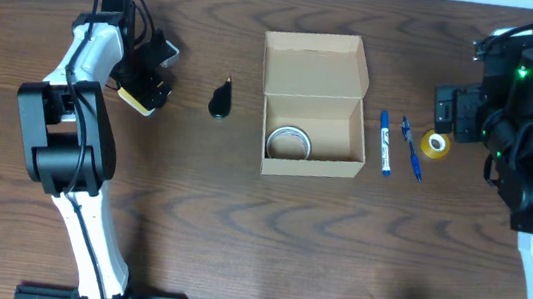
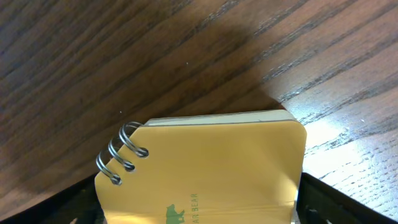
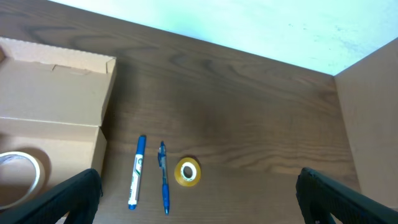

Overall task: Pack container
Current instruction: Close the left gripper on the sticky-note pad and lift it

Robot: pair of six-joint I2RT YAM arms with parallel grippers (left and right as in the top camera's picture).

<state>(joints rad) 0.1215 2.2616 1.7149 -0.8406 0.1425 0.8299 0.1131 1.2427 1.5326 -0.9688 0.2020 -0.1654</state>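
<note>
The tan cardboard container (image 1: 345,138) stands open at the table's middle, its flap lid (image 1: 315,62) folded back. A roll of clear tape (image 1: 287,142) lies inside it and shows in the right wrist view (image 3: 18,174). My left gripper (image 1: 150,84) is at the far left, open around a yellow spiral notepad (image 2: 211,168) with a green bear print; the notepad also shows in the overhead view (image 1: 135,100). My right gripper (image 3: 199,208) is open and empty, right of the container (image 3: 56,93), above a blue marker (image 3: 137,171), a blue pen (image 3: 163,177) and a yellow tape roll (image 3: 188,172).
A small black object (image 1: 222,99) lies between the left gripper and the container. The marker (image 1: 385,143), pen (image 1: 411,148) and yellow tape roll (image 1: 435,144) lie in a row right of the container. The table's far edge shows in the right wrist view.
</note>
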